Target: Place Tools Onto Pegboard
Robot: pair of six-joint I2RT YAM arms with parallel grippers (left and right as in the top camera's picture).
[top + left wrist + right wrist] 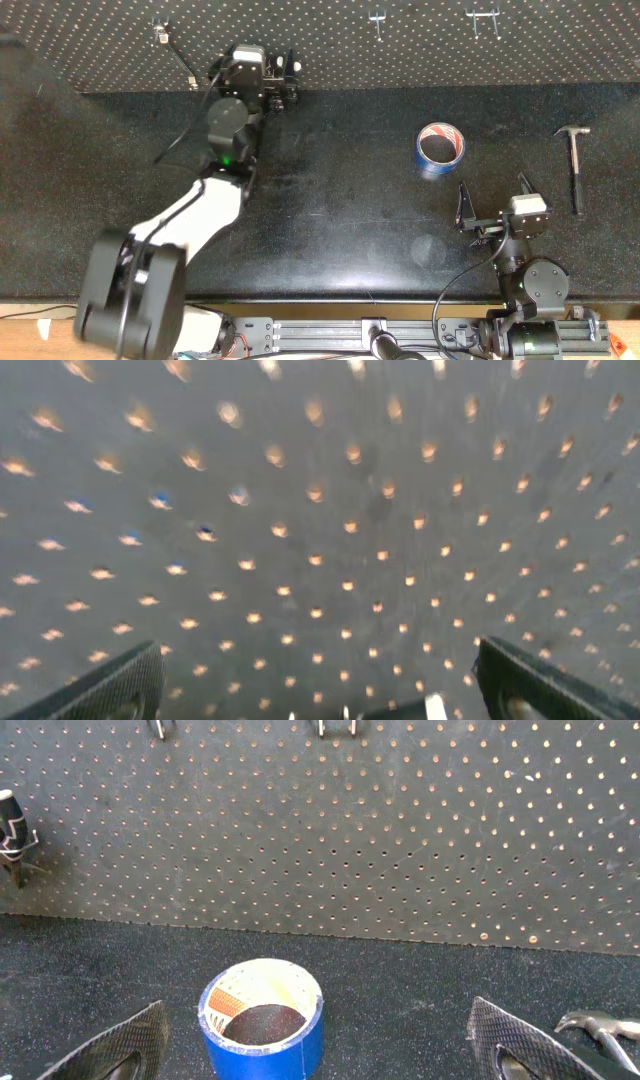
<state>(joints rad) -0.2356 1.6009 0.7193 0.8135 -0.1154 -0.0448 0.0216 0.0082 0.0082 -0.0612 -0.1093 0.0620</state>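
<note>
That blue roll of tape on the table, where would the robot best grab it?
Probably by its wall, from straight above. The tape roll lies flat with its hole facing up, so one jaw can drop into the hole and the other outside. The right gripper, open and facing it, is nearest.

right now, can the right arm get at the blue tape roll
Probably yes. The right gripper is open and faces the blue tape roll with nothing between them; the hammer lies off to one side.

Left arm white w/ blk joints, right arm blk
</note>
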